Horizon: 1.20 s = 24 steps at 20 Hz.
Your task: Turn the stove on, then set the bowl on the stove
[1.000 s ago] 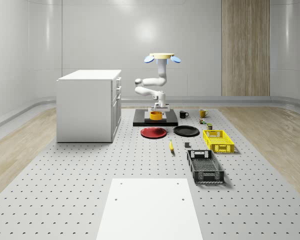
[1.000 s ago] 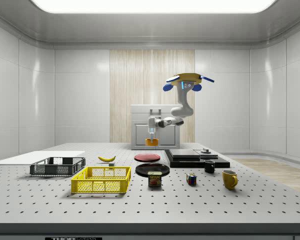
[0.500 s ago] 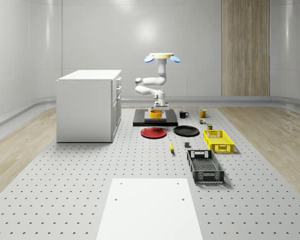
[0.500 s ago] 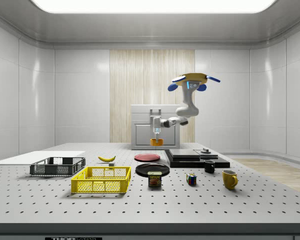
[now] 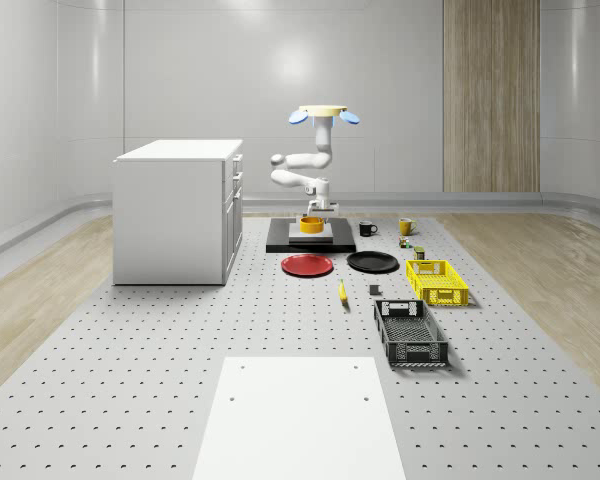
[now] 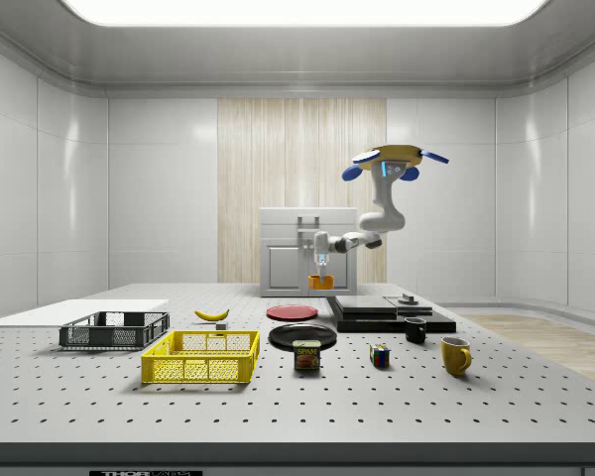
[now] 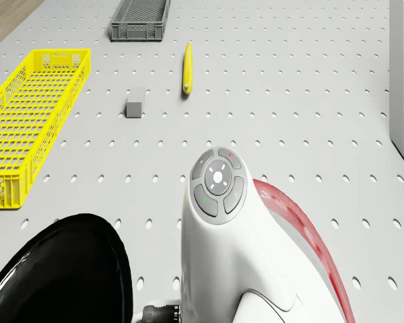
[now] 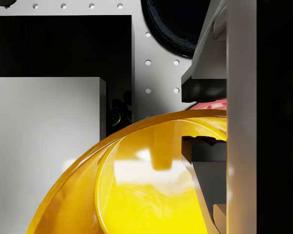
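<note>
While the drone (image 6: 395, 157) hovers above the stove (image 6: 387, 312), your gripper (image 6: 321, 268) pinches the yellow bowl's (image 8: 136, 180) rim, holding it raised over the stove's near edge; the arm hides the red plate (image 7: 303, 225) partly.

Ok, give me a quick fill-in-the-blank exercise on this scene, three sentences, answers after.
1. The gripper is shut on the rim of the ____ bowl.
2. In the side view the bowl hangs above the ____, not resting on it.
3. The banana lies between the yellow crate and the ____ cabinet.

Missing words: yellow; stove; white
</note>
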{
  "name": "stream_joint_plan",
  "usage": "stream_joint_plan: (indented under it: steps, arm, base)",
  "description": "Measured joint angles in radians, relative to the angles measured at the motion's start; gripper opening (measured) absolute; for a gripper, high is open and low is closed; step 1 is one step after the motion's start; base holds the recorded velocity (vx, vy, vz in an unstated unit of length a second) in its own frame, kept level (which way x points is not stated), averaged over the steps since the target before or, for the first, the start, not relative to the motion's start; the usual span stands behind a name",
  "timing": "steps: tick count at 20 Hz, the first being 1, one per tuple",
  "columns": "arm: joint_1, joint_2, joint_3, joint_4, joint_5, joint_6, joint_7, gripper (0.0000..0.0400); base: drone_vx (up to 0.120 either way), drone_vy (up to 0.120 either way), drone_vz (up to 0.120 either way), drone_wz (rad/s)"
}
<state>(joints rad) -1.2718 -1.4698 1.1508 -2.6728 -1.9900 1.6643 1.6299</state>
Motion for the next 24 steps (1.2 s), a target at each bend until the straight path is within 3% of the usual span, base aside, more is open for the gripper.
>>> stream_joint_plan:
  steps: [4, 24]
  arm:
    - [0.0, -0.001, 0.0, 0.0, 0.0, 0.001, 0.0, 0.01]
    - [-0.002, -0.005, 0.0, 0.0, 0.002, 0.004, 0.002, 0.01]
  base:
    - [-0.12, 0.0, -0.1, 0.0]
    - [-0.12, -0.006, -0.012, 0.0]
